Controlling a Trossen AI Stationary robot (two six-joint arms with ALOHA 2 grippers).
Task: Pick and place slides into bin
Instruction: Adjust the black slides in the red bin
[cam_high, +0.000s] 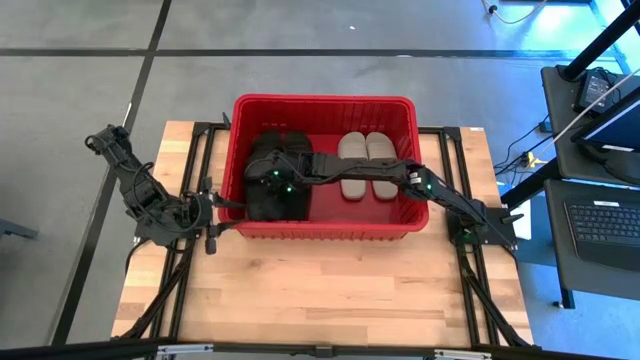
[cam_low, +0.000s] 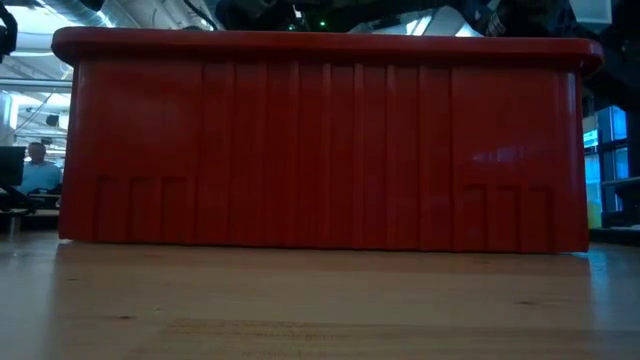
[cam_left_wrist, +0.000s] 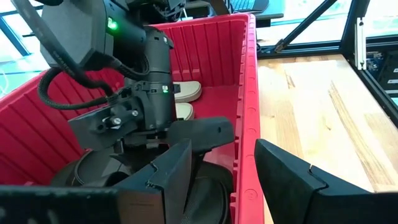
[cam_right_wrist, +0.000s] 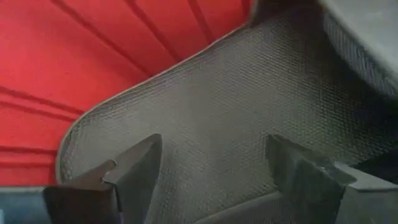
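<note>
The red bin (cam_high: 320, 100) stands at the table's far middle; its near wall fills the low view (cam_low: 320, 140). Inside it, several black slides (cam_high: 265, 205) are piled at the left, and two beige slides (cam_high: 365, 160) lie side by side at the right. My right gripper (cam_high: 272, 180) reaches into the bin over the black pile. It is open, and its fingers point at a black slide's textured sole (cam_right_wrist: 236, 93). My left gripper (cam_high: 215, 208) is open at the bin's near left corner. Its fingers (cam_left_wrist: 180, 180) stand on either side of the line of the near rim (cam_left_wrist: 245, 112). My right gripper is open, with the black slide's textured sole (cam_right_wrist: 211, 124) right beyond its fingertips. I cannot tell whether they touch it. The topmost black slide (cam_left_wrist: 205, 132) lies flat on the pile under the gripper.
Bare wooden table (cam_high: 320, 290) lies in front of the bin and on both sides of it. A desk with a laptop (cam_high: 605, 220) stands off the table's right edge. A person (cam_low: 40, 165) sits far behind the table at the left of the low view.
</note>
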